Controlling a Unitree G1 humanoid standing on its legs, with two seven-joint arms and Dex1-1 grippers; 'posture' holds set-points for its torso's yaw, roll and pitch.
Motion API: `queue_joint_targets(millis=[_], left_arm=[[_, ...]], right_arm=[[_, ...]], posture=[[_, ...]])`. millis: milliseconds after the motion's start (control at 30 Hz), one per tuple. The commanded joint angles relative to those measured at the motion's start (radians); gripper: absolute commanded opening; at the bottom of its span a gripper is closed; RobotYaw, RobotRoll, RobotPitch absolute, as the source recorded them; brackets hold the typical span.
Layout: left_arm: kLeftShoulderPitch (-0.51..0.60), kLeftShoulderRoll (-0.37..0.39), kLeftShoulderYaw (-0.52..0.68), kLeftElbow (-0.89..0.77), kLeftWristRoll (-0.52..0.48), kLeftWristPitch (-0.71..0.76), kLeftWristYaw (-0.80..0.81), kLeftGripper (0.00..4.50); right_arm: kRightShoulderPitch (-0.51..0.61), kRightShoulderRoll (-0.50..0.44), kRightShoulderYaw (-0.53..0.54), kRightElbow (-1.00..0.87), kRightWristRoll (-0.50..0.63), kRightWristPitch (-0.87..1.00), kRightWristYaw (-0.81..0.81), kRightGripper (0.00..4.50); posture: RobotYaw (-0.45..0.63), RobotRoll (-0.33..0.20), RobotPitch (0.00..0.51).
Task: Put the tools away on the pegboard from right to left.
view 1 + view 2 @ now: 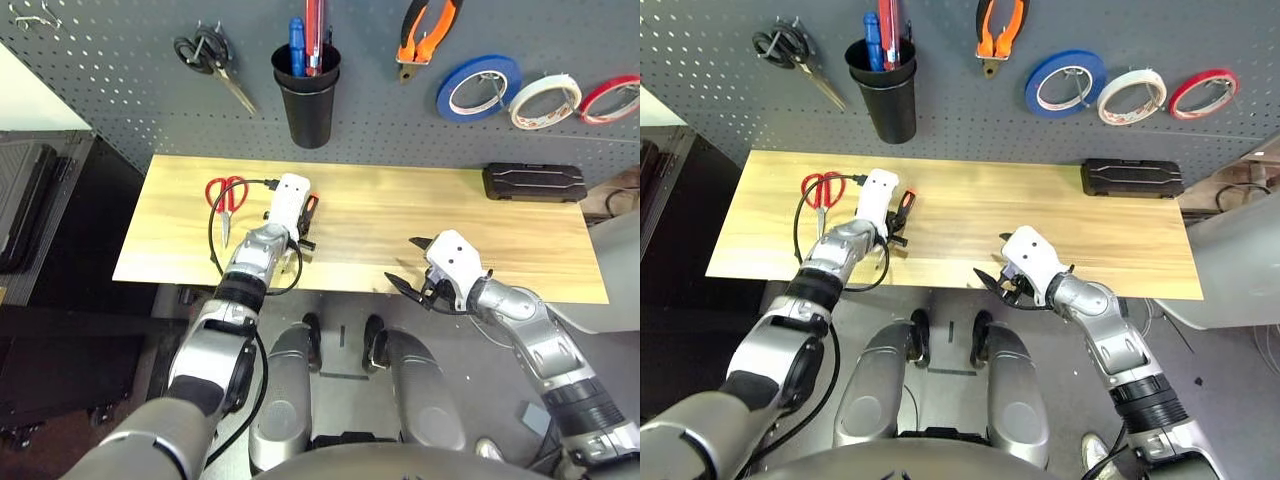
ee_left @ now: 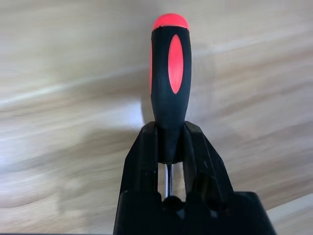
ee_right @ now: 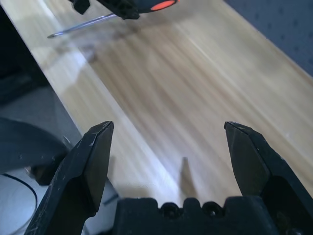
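My left gripper (image 1: 300, 228) is shut on the thin screwdriver (image 2: 169, 78), with its fingers (image 2: 142, 156) clamped at the base of the orange-and-black handle, low over the wooden table (image 1: 400, 215). The red-handled scissors (image 1: 226, 195) lie on the table just left of that gripper. At the table's front edge my right gripper (image 3: 168, 142) stands open with nothing in it. On the pegboard (image 1: 120, 90) hang the orange-and-black pliers (image 1: 428, 30) and the white tape roll (image 1: 545, 100).
A black cup (image 1: 307, 95) on the pegboard holds a blue and a red tool. Black-handled scissors (image 1: 212, 55) hang to its left. Blue tape (image 1: 478, 88) and red tape (image 1: 610, 98) flank the white roll. A black case (image 1: 534, 182) lies at the table's far right.
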Motion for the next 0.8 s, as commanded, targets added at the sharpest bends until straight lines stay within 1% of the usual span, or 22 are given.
queue_joint_targets(millis=[33, 200, 367, 433, 633, 800], left_arm=[[0.062, 0.012, 0.030, -0.153, -0.041, 0.076, -0.007, 0.54], [0.140, 0.044, 0.085, -0.388, -0.113, 0.167, -0.028, 0.54], [0.199, 0.060, 0.138, -0.557, -0.183, 0.220, -0.034, 0.54], [0.219, 0.054, 0.165, -0.609, -0.218, 0.206, -0.039, 0.54], [0.287, 0.001, 0.258, -0.770, -0.346, 0.142, -0.039, 0.54], [0.285, -0.061, 0.320, -0.904, -0.447, 0.038, -0.006, 0.54]], right_arm=[[-0.004, 0.015, -0.024, 0.035, 0.045, -0.041, 0.026, 4.50], [-0.040, 0.043, -0.059, 0.058, 0.116, -0.131, 0.070, 4.50], [-0.072, 0.049, -0.081, 0.085, 0.164, -0.179, 0.116, 4.50], [-0.091, 0.057, -0.096, 0.102, 0.182, -0.194, 0.124, 4.50], [-0.126, 0.064, -0.154, 0.127, 0.262, -0.212, 0.167, 4.50], [-0.148, 0.065, -0.227, 0.135, 0.360, -0.242, 0.222, 4.50]], posture=[[0.17, 0.000, 0.292], [0.21, 0.000, 0.268], [0.24, 0.000, 0.251], [0.26, 0.000, 0.243], [0.28, 0.000, 0.229], [0.30, 0.000, 0.217]])
